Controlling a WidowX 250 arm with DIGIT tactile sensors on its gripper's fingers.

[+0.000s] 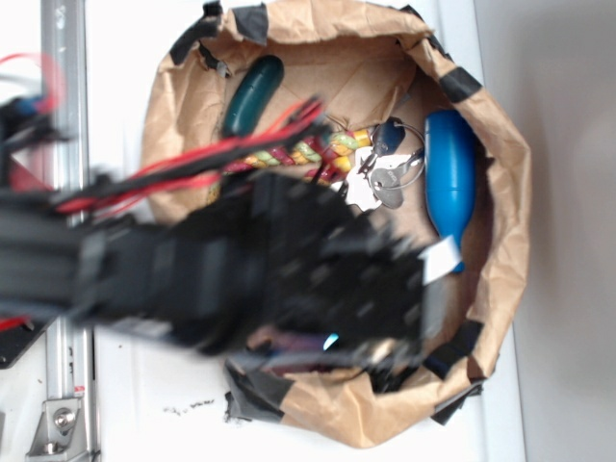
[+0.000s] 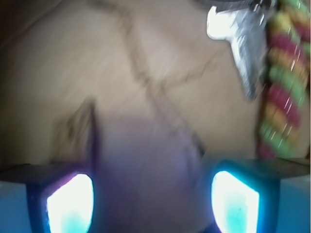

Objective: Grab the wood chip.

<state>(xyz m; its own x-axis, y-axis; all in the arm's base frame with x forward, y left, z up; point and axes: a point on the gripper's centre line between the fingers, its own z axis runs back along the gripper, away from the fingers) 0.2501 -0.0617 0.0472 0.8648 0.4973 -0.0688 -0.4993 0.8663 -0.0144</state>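
The end effector point(image 2: 150, 204) is positioned low inside the paper bag point(image 1: 505, 164), with its two lit fingertips point(image 2: 68, 201) standing well apart and nothing held between them. In the wrist view the wood chip point(image 2: 73, 128) lies flat on the bag floor, just above the left fingertip and to the left of the gap, so it is not centred between the jaws. In the exterior view the arm covers the chip completely, so its position can only be read from the wrist view, which is motion-blurred. Primary risk: closing from this position is likely to catch only the chip's right edge or miss it, pushing it sideways across the paper. Secondary risk: the chip is thin and flat, so the left fingertip could come down on top of it and pin it rather than straddle it. Third risk: the paper floor is creased and loose; the fingertips may pinch a fold of paper along with, or instead of, the chip. The keys point(image 2: 238, 43) and the braided cord point(image 2: 282, 82) lie at the far right, well apart from the chip, and pose little risk unless the end effector drifts to the right.
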